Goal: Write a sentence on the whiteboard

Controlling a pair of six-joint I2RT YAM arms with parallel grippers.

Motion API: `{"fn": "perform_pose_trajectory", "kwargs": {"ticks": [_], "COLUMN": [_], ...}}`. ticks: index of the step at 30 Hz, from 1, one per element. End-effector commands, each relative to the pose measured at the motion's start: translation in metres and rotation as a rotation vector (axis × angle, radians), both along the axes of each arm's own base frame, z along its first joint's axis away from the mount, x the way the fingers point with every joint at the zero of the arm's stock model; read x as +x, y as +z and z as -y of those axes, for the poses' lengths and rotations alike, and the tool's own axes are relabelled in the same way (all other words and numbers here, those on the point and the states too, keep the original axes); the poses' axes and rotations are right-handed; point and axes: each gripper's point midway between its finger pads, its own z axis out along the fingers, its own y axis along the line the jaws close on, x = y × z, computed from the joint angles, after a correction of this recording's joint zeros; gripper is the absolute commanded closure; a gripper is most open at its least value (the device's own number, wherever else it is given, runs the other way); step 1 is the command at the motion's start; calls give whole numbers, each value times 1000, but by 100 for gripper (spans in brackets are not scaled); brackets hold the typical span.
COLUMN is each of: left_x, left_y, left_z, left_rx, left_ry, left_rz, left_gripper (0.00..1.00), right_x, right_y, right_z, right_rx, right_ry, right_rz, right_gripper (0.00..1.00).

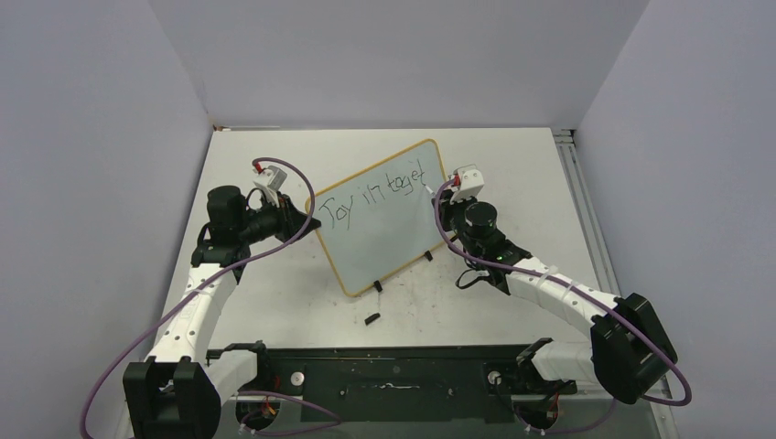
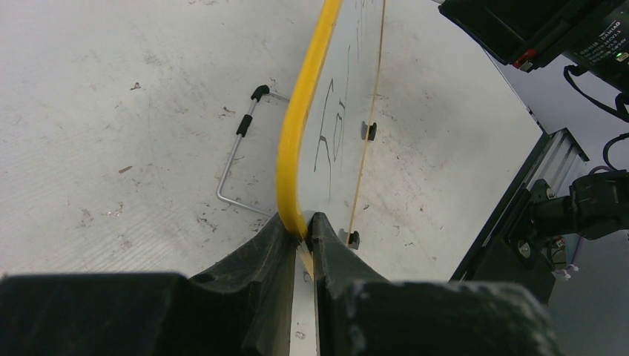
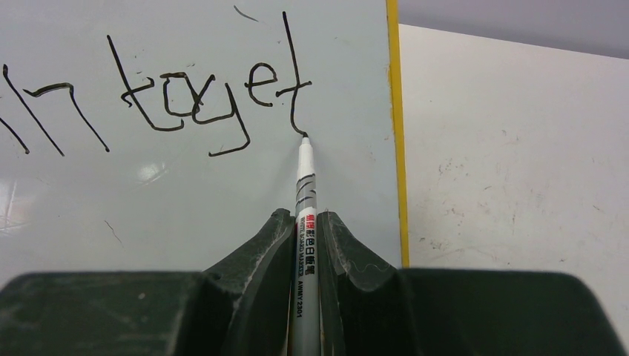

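A: Board position?
B: The whiteboard [image 1: 384, 247] stands mid-table [image 1: 274, 302] on its clip feet [image 1: 378, 286], turned diagonally. The left gripper [image 2: 304, 222] has its jaws clamped on the yellow frame [image 3: 393, 133] at the board's left edge.
A: Right side?
B: The right gripper [image 3: 304, 219] has its jaws closed on the marker [image 3: 304, 245]. The tip touches the board at the foot of the last "t".
A: Text on it?
B: The sentence [image 1: 380, 194] reads "Joy in toget", along the upper part. There is a narrow bare strip between that "t" and the right frame, and wide blank surface below the line.
A: Surroundings?
B: Bare table lies right of the frame. A small black piece [image 1: 371, 319] lies near the front feet. A wire stand [image 2: 237, 156] shows behind the board.
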Motion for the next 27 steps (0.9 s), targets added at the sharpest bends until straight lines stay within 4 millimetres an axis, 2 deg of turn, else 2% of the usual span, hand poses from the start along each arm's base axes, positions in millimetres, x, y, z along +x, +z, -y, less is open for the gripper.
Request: {"fn": "perform_pose_trajectory", "kwargs": {"ticks": [1, 9, 16, 22, 27], "left_x": [2, 2, 2, 1, 1], "left_y": [-1, -2, -2, -2, -2], "left_z": [-3, -3, -4, -4, -4], "left_rx": [24, 26, 28, 29, 30], "left_ry": [4, 7, 11, 11, 10], "left_rz": [-2, -6, -5, -5, -3], "left_gripper": [100, 100, 100, 100, 100], "right_x": [6, 7, -4, 2, 6], "right_y": [22, 36, 66, 72, 77], "right_z": [-2, -5, 1, 7, 2], "right_rx": [23, 37, 75, 69, 81], "right_ry": [-17, -1, 12, 21, 88], "right_rz": [52, 79, 129, 140, 148], "right_gripper": [95, 95, 95, 95, 95]}}
